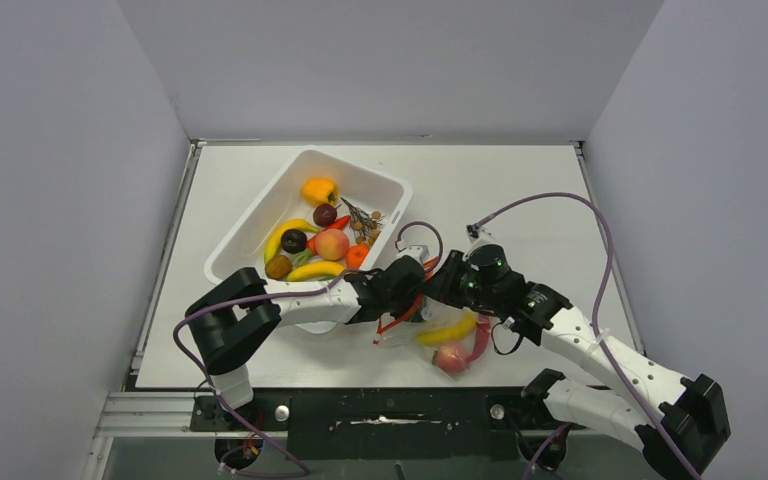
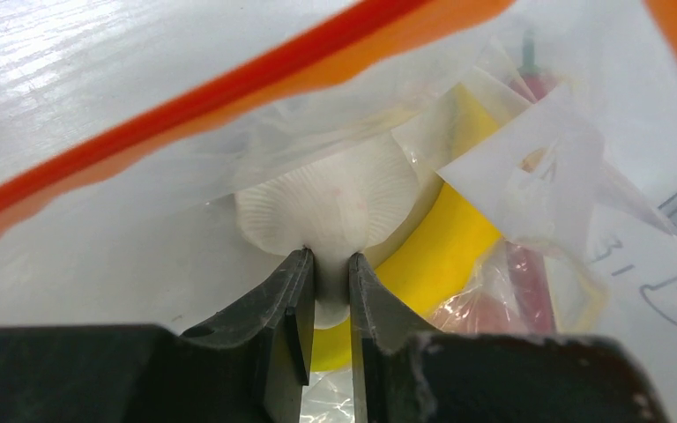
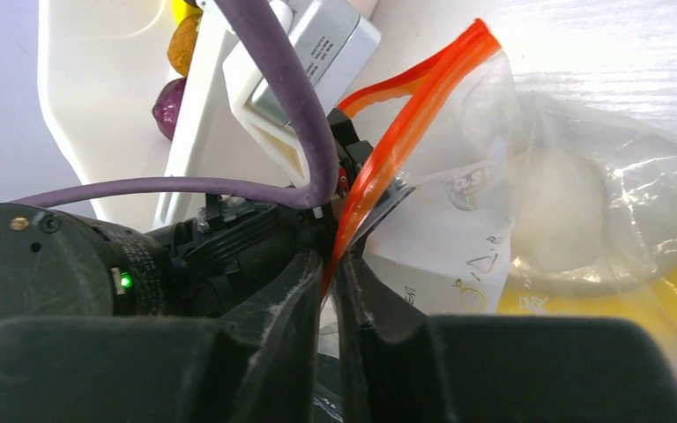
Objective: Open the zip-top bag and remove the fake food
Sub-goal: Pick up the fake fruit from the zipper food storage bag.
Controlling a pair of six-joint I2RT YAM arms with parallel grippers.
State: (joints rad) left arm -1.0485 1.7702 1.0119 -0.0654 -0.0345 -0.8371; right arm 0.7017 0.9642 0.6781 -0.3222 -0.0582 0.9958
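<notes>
The zip-top bag lies on the table in front of the arms, its red-orange zip strip lifted. My right gripper is shut on that strip at the bag's mouth. My left gripper reaches in through the mouth, under the strip, and is shut on the stem of a white toy mushroom. A yellow banana lies behind it in the bag. From above, the banana, a peach and a red chili show inside. Both grippers meet at the bag's upper left end.
A white tub stands behind the left arm, holding several toy fruits, among them a banana and a plum. A white paper label sits inside the bag. The left wrist's camera box and purple cable hang close to my right fingers.
</notes>
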